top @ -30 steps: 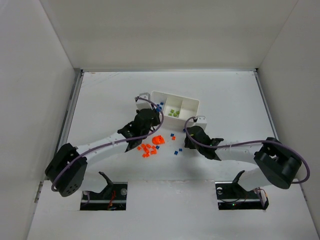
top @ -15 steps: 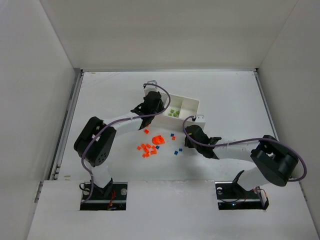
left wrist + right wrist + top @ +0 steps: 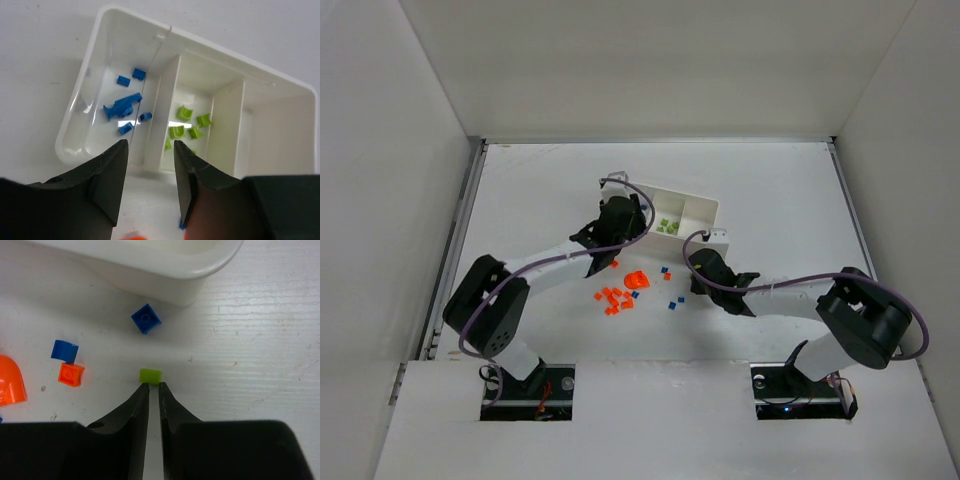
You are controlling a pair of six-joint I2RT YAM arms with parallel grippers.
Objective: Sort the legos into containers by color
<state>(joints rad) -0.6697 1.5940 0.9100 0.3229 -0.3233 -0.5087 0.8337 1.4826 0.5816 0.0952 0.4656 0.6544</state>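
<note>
Two grippers work apart. The left gripper (image 3: 150, 147) hangs half open and empty above the tray (image 3: 125, 45), where blues (image 3: 122, 106) and greens (image 3: 184, 113) lie in separate compartments. The right gripper (image 3: 154, 386), nearly closed, touches a loose green (image 3: 150, 376) on the table (image 3: 250, 340), apparently to pinch it. Grip unconfirmed. Only the top view shows most of the oranges (image 3: 617, 298).

Right wrist view: orange piece (image 3: 10, 381) half off left edge (white tray (image 3: 165, 270) off the top)

On the table (image 3: 770, 190), loose bricks (image 3: 618, 296) lie at seven o'clock from the tray (image 3: 680, 192); other bricks (image 3: 125, 106) sit in its left and middle compartments.
</note>
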